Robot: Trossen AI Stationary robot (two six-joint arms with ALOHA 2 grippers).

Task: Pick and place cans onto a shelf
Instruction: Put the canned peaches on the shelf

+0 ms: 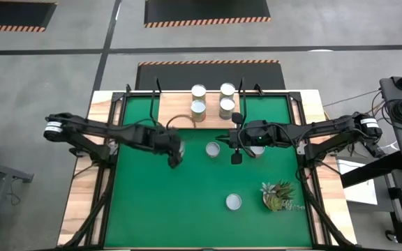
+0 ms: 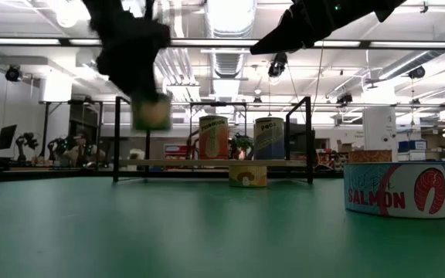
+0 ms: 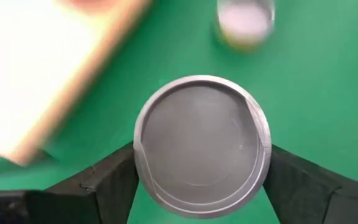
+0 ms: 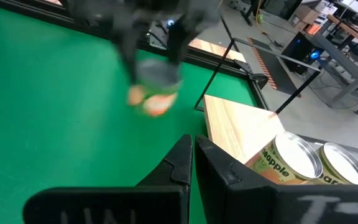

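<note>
Where high view hides it, left end effector (image 3: 201, 186) grips can (image 3: 202, 145).

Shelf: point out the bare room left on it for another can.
The shelf is bare along its left part, from the black bracket to the four cans clustered at its middle. A narrower bare strip runs right of them. The middle is crowded.

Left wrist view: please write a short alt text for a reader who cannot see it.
A silver-topped can sits between the left end effector's two dark fingers, seen from above over a green mat. A light-wood shelf and a second can appear blurred beyond.
</note>
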